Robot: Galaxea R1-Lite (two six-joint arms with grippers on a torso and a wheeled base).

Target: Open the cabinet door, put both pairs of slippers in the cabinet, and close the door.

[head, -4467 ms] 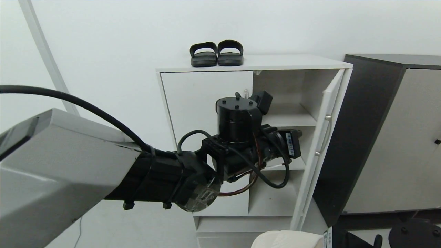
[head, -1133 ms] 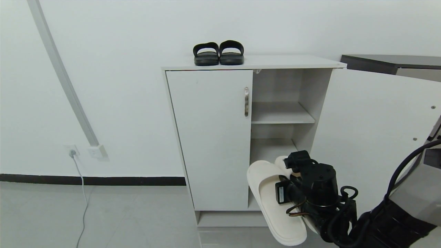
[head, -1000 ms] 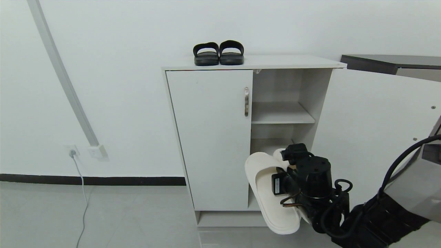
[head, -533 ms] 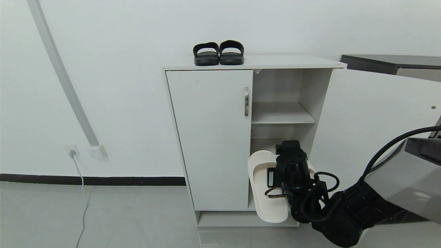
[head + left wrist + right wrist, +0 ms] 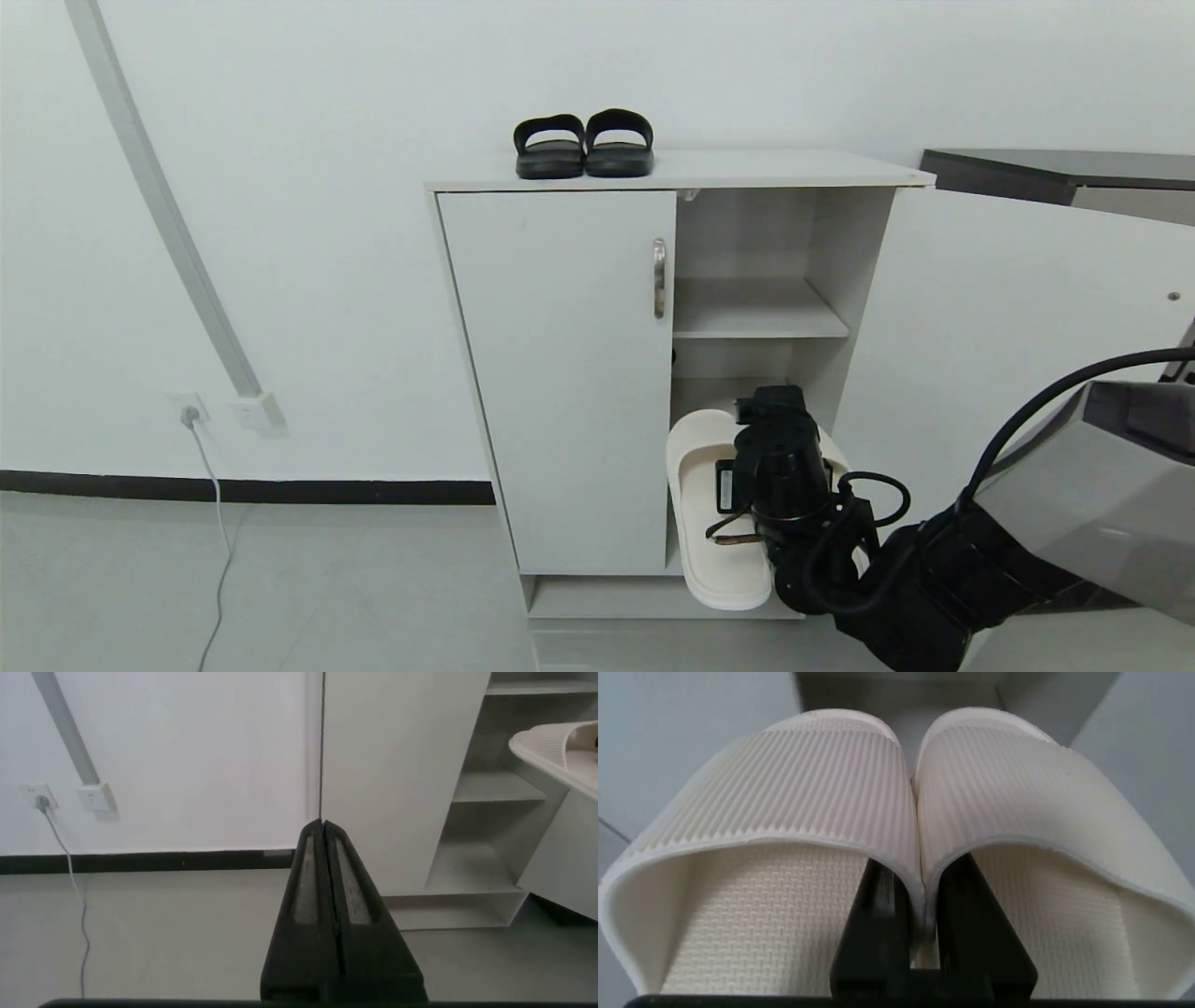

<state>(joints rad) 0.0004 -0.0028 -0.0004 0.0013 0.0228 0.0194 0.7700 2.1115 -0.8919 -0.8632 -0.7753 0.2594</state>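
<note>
My right gripper (image 5: pixel 915 917) is shut on the inner edges of a pair of white slippers (image 5: pixel 915 831), held side by side. In the head view the white slippers (image 5: pixel 702 504) hang in front of the white cabinet's (image 5: pixel 672 171) lower open compartment, toes toward it. The right door (image 5: pixel 990 336) stands swung wide open; the left door (image 5: pixel 560 373) is closed. A pair of black slippers (image 5: pixel 583 147) sits on the cabinet top. My left gripper (image 5: pixel 324 831) is shut and empty, well in front of the cabinet above the floor.
A dark grey cabinet (image 5: pixel 1064 177) stands to the right behind the open door. A wall socket with a cable (image 5: pixel 191 415) is low on the left wall. Bare grey floor (image 5: pixel 280 597) lies in front and to the left.
The right arm carried the white slippers forward, from in front of the cabinet to the mouth of its lower compartment. The head view shifted slightly. Earlier the left arm, in front of the cabinet, withdrew.
</note>
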